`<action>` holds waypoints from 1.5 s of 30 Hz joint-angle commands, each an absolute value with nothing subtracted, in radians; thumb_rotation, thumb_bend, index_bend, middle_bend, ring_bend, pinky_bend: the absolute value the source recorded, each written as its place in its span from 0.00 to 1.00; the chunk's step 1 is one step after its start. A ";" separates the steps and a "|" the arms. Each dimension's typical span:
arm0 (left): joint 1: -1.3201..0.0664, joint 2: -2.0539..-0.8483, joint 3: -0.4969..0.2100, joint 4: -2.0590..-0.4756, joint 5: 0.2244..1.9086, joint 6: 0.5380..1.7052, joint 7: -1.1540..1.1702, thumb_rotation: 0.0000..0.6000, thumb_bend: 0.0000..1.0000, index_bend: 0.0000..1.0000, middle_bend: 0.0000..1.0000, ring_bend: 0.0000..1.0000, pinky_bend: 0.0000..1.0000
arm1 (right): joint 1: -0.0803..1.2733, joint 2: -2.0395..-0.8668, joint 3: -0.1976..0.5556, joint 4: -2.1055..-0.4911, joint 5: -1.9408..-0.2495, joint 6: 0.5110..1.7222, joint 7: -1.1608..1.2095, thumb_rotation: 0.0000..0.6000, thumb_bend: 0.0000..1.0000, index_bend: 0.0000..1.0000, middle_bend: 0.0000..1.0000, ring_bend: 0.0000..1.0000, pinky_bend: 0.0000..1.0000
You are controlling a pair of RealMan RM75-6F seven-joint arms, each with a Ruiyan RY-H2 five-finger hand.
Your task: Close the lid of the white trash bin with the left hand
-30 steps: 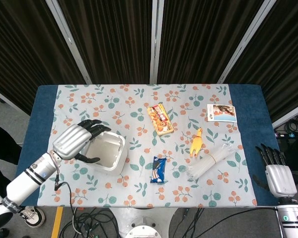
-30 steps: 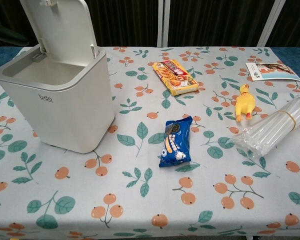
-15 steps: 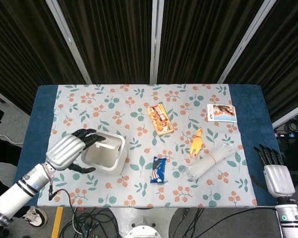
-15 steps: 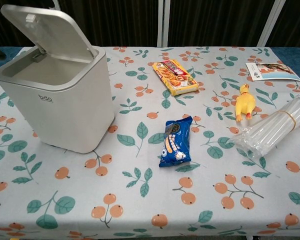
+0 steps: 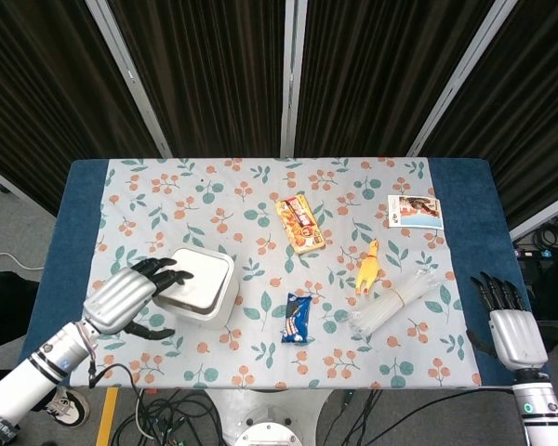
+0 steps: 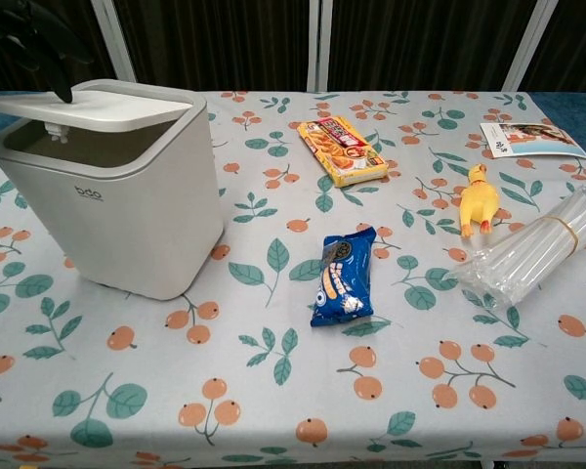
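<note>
With the left hand spread, its fingers resting on the nearly level lid beneath them, uneven pressure risks leaving the lid unlatched or shoving the bin across the counter.

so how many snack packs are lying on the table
2: an orange snack box near the table's middle toward the far side, and a blue cookie packet nearer the front, right of the white trash bin. None seems hidden.
</note>
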State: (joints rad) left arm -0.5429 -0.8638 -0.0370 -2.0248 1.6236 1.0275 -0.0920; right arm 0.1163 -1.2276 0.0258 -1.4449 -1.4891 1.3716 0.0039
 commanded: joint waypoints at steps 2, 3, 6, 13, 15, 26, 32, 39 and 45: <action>-0.537 -0.871 -0.027 -2.019 1.629 1.029 -0.084 0.81 0.15 0.18 0.30 0.11 0.19 | 0.117 -1.228 0.025 -1.445 -1.490 1.371 0.003 1.00 0.17 0.00 0.00 0.00 0.00; -0.536 -0.873 -0.025 -2.016 1.630 1.029 -0.073 0.81 0.15 0.18 0.30 0.11 0.19 | 0.117 -1.228 0.026 -1.446 -1.490 1.371 0.003 1.00 0.17 0.00 0.00 0.00 0.00; -0.533 -0.882 -0.019 -2.017 1.628 1.028 -0.065 0.81 0.15 0.18 0.30 0.11 0.19 | 0.117 -1.229 0.025 -1.445 -1.489 1.371 0.003 1.00 0.17 0.00 0.00 0.00 0.00; -0.529 -0.905 -0.006 -2.011 1.636 1.027 -0.054 0.81 0.15 0.18 0.30 0.11 0.19 | 0.118 -1.232 0.024 -1.440 -1.487 1.366 0.006 1.00 0.17 0.00 0.00 0.00 0.00; -0.529 -0.915 -0.001 -2.008 1.635 1.021 -0.049 0.81 0.15 0.18 0.30 0.11 0.19 | 0.118 -1.232 0.025 -1.439 -1.487 1.366 0.008 1.00 0.17 0.00 0.00 0.00 0.00; -0.529 -0.959 0.011 -1.987 1.614 1.005 -0.014 0.81 0.15 0.18 0.30 0.11 0.19 | 0.119 -1.235 0.023 -1.433 -1.486 1.363 0.013 1.00 0.17 0.00 0.00 0.00 0.00; -0.511 -0.940 -0.013 -2.002 1.626 1.080 -0.022 0.80 0.15 0.18 0.28 0.11 0.19 | 0.118 -1.234 0.024 -1.432 -1.486 1.367 0.018 1.00 0.17 0.00 0.00 0.00 0.00; -0.428 -0.886 -0.029 -2.001 1.640 1.250 -0.014 0.80 0.15 0.18 0.26 0.11 0.19 | 0.117 -1.233 0.025 -1.430 -1.487 1.370 0.024 1.00 0.17 0.00 0.00 0.00 0.00; -0.278 -0.985 0.024 -1.862 1.602 1.405 0.065 0.79 0.15 0.18 0.25 0.11 0.19 | 0.112 -1.226 0.030 -1.438 -1.487 1.385 0.036 1.00 0.17 0.00 0.00 0.00 0.00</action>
State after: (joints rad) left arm -0.3397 -0.9338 -0.0018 -1.9268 1.6232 1.3492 0.0263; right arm 0.1130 -1.2279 0.0286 -1.4350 -1.4873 1.3817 0.0342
